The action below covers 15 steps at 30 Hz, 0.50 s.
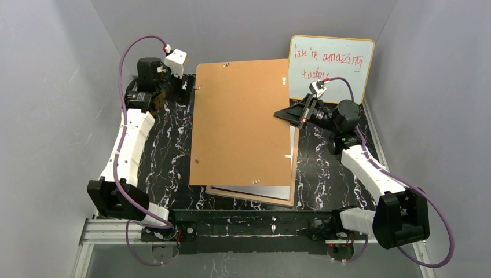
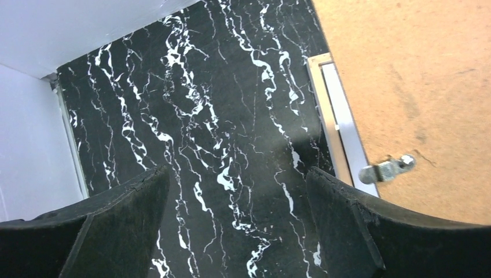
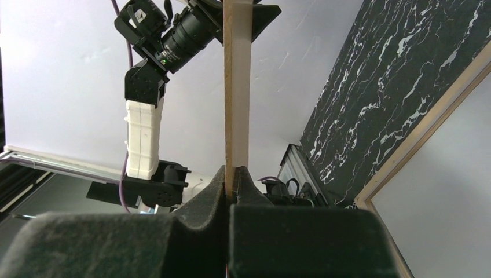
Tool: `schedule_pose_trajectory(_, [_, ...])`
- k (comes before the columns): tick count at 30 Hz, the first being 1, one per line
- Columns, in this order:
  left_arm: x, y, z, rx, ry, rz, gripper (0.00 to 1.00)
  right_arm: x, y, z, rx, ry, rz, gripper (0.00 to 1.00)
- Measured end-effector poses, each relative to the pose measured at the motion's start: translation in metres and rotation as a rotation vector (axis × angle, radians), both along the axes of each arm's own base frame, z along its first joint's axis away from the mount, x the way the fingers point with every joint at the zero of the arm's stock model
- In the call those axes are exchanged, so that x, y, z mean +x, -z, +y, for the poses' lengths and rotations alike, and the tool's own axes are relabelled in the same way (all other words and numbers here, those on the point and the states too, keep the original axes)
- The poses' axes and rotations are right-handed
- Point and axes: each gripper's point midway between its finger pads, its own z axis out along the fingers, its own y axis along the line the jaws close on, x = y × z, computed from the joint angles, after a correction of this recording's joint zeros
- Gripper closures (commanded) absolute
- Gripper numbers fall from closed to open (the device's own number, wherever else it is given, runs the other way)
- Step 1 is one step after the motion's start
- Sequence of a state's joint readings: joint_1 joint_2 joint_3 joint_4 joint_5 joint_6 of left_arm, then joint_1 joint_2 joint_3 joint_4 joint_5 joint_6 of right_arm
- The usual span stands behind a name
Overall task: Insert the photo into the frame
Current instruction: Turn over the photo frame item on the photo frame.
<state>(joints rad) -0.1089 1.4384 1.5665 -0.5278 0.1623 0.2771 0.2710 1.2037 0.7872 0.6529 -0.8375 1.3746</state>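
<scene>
My right gripper (image 1: 297, 113) (image 3: 234, 174) is shut on the right edge of a plain brown backing board (image 1: 242, 119) (image 3: 237, 87). The board hangs raised and tilted over the frame (image 1: 249, 198). Only the frame's tan wood rim and a pale inner surface show below it, in the right wrist view (image 3: 418, 138) and as a strip in the left wrist view (image 2: 331, 98). The photo is hidden; its dark picture shows nowhere. My left gripper (image 1: 184, 87) (image 2: 237, 176) stands open over bare marble beside the board's (image 2: 405, 87) far left corner, holding nothing.
The black marble table (image 1: 168, 145) carries everything. A whiteboard with red writing (image 1: 333, 63) leans on the back right wall. A metal turn clip (image 2: 387, 169) sits on the board close to my left gripper's right finger. Grey walls close in on three sides.
</scene>
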Motion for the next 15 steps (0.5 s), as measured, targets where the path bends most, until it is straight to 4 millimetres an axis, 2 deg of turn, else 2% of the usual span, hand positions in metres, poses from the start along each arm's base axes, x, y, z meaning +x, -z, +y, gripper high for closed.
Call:
schedule_pose_trajectory(10, [0.005,0.013,0.009,0.034,-0.044,0.001,0.14,-0.004,0.005,0.001,-0.012,-0.030,0.010,0.99])
schedule_pose_trajectory(15, [0.009,0.010,0.011,0.031,-0.060,-0.020,0.14,-0.005,0.012,0.005,-0.019,-0.053,0.028,0.99])
